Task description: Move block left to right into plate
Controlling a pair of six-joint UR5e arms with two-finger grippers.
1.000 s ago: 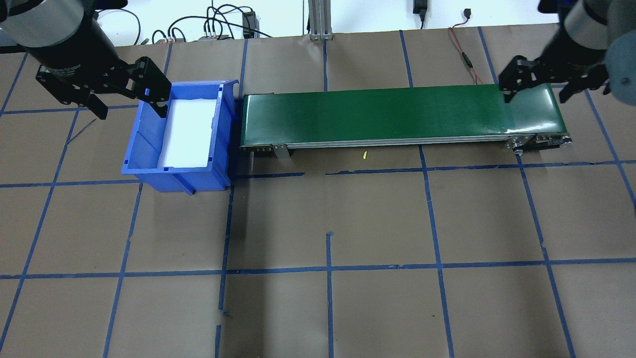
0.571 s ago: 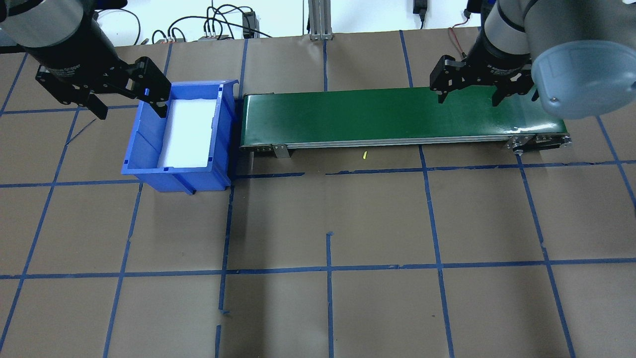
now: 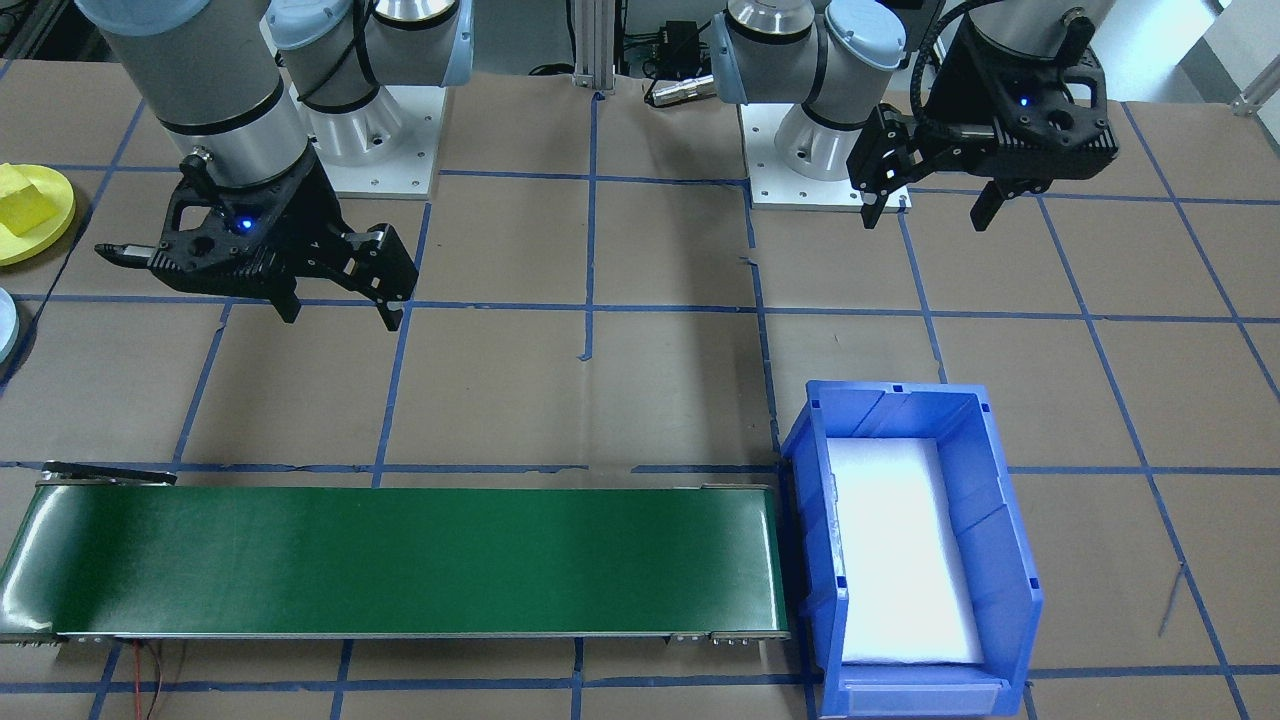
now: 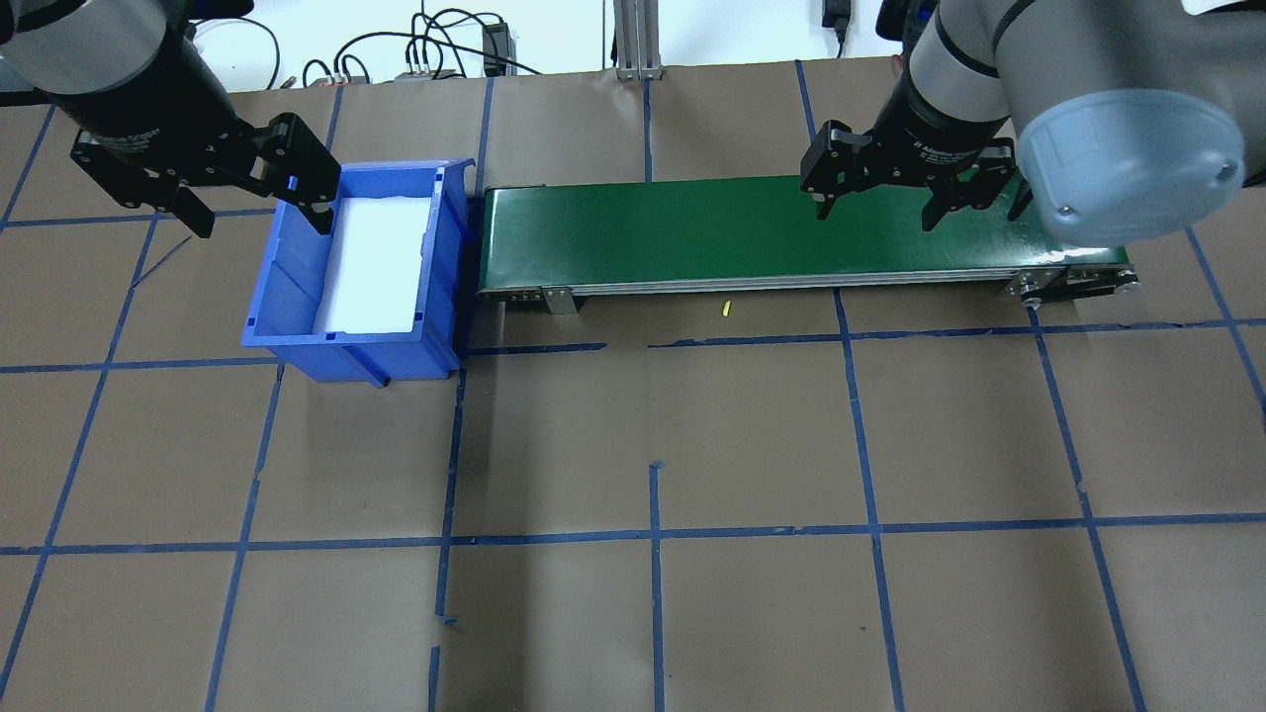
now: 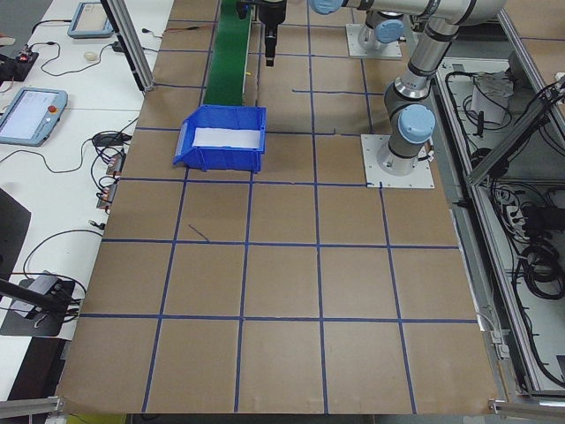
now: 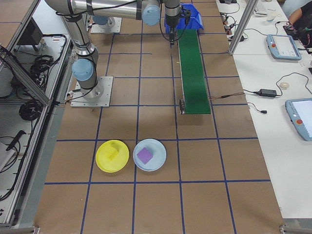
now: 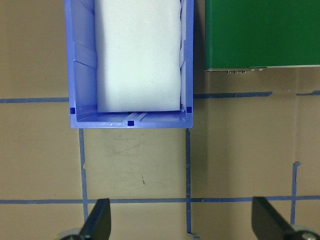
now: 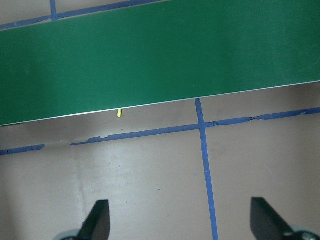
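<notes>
- Since earlier, right gripper (image 4: 877,206) has slid left along the green belt (image 4: 692,232), fingers spread, empty.
- Left gripper (image 4: 259,210) unmoved beside the blue bin (image 4: 297,297), released.
- Gripper lettering unreadable.

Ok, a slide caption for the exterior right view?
Yellow plate and pale blue plate each hold a block, near the conveyor.
</notes>
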